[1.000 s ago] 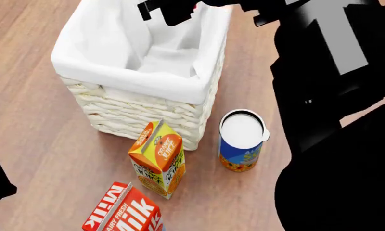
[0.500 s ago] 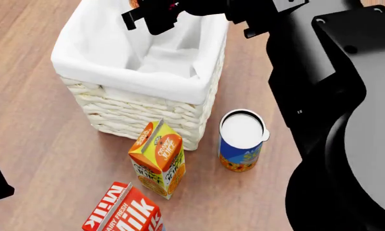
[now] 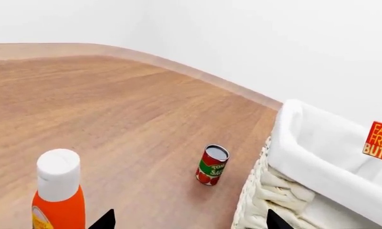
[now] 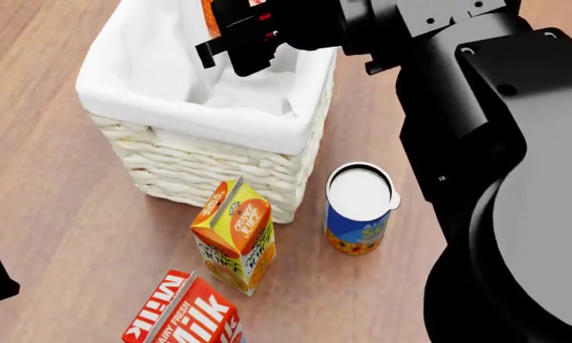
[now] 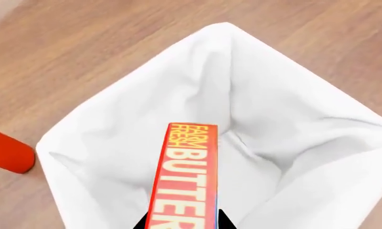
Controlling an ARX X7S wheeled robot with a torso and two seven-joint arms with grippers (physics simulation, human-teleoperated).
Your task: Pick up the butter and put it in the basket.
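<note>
The butter (image 5: 185,176) is a slim red-orange box with white lettering, and my right gripper (image 5: 183,222) is shut on it, one black finger on each long side. It hangs over the open mouth of the cream wicker basket (image 5: 305,95) with its white liner, pointing down into it. In the head view the right gripper (image 4: 238,43) sits above the basket (image 4: 200,171) near its far rim, and only an orange sliver of the butter (image 4: 209,18) shows. The left wrist view catches the butter (image 3: 379,143) above the basket (image 3: 305,157). My left gripper (image 3: 189,224) is open and holds nothing.
An orange juice carton (image 4: 237,236), a red milk carton (image 4: 186,314) and a blue can with a white lid (image 4: 360,207) stand in front of the basket. An orange bottle with a white cap (image 3: 57,191) and a tomato sauce can (image 3: 212,164) stand on the wooden floor beside it.
My right gripper has moved nearer and lower over the basket's opening with the butter in it. The cartons, can and basket have not moved.
</note>
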